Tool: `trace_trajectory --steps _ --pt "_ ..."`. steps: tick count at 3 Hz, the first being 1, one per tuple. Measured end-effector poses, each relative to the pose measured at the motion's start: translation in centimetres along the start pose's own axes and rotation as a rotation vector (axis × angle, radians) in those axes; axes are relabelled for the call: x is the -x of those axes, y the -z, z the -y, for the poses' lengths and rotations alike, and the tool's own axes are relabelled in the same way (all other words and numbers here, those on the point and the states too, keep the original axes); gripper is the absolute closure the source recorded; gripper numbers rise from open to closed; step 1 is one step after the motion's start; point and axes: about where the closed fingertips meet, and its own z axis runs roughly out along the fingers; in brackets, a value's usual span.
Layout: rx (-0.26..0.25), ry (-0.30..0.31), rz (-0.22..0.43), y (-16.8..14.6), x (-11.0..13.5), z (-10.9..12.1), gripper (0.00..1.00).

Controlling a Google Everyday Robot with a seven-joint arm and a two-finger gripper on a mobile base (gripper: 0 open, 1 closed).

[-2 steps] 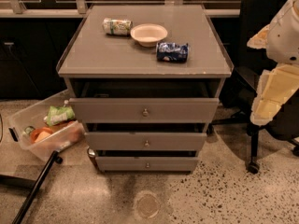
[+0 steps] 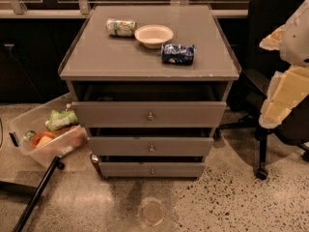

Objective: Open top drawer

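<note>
Grey all over, the cabinet stands well off to the left of the pincer (image 2: 273, 111), which hangs at the low end of the cream and white arm (image 2: 291, 83) by the right edge of the scene; whether it is released or clenched I cannot tell from where I stand, and it touches nothing that I can see. The top drawer (image 2: 193, 114) sits at about the pincer's height and well apart from it, its flat front standing proud of the two smaller drawer fronts (image 2: 188, 146) below, with a dark gap showing between it and the bench (image 2: 96, 62) above. Its little round knob (image 2: 150, 115) is at the middle of the front.

Up on the bench, higher than the pincer and further away, a can (image 2: 120, 27) lies on its side, a white bowl (image 2: 153, 35) just beside it, and a blue can (image 2: 178, 53) nearest the pincer of the three. Far left of the pincer, past the cabinet, a clear plastic bin (image 2: 29, 151) rests on the speckled floor (a green packet (image 2: 62, 119) inside). A black office chair (image 2: 270, 37) stands right behind the pincer
</note>
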Motion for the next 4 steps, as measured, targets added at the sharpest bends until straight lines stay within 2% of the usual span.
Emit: trace_trajectory --steps 1,2,3,4 --pt "0.020 -0.117 0.085 -3.2 0.4 -0.6 0.00" --pt "0.083 -0.286 0.209 -8.7 2.8 -2.7 0.00" --pt "0.143 -0.414 0.329 -12.6 6.5 -6.5 0.00" --pt "0.119 -0.432 0.366 -13.6 7.6 -6.4 0.00"
